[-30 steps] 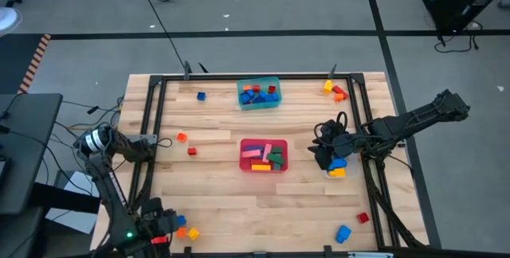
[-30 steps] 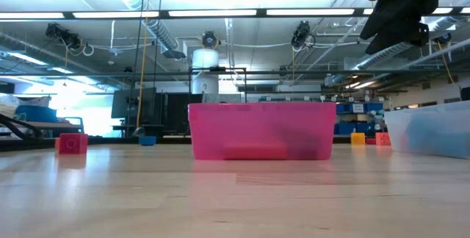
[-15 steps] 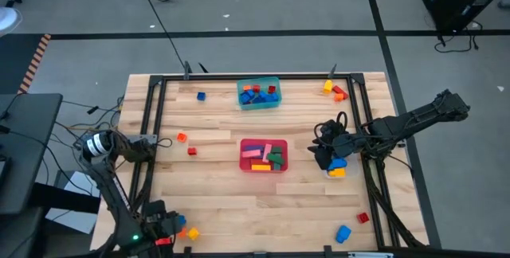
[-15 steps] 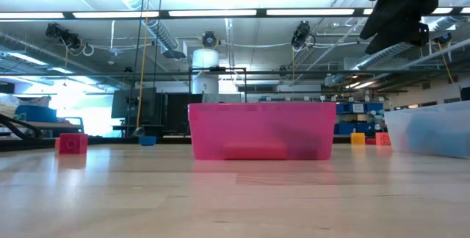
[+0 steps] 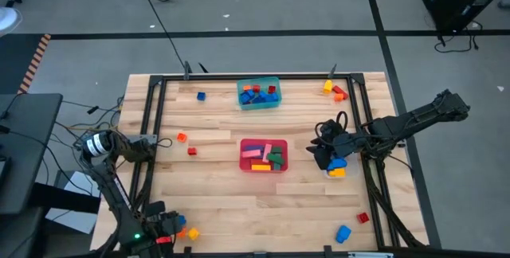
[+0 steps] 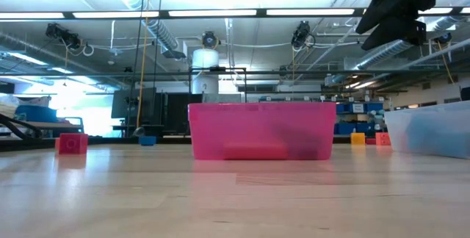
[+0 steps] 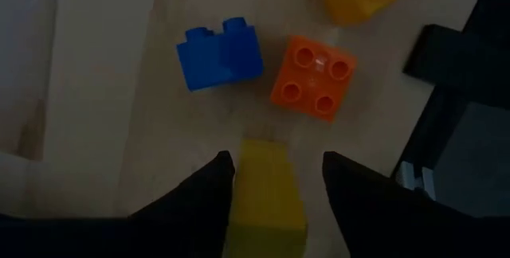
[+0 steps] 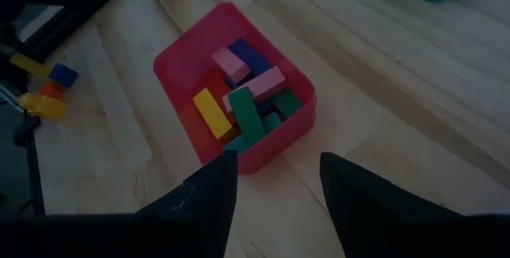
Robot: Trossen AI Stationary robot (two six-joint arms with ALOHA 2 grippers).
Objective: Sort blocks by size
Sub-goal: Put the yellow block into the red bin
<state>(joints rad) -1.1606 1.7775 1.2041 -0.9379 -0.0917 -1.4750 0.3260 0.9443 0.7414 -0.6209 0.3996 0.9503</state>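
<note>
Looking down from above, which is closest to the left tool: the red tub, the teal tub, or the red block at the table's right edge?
From the left tool, at the near left corner:
1. Red tub, table centre.
2. Teal tub, far edge.
3. Red block, near right edge.

Overhead, table-level and right wrist views share the red tub [image 5: 264,155]; left wrist looks close at the tabletop.

Nothing here can be read: no words, brand marks, numbers or signs show on the blocks [image 7: 220,54], the tubs or the table [image 5: 215,190] (the marks on the left arm and the shelves far back in the room are too small to make out)
</note>
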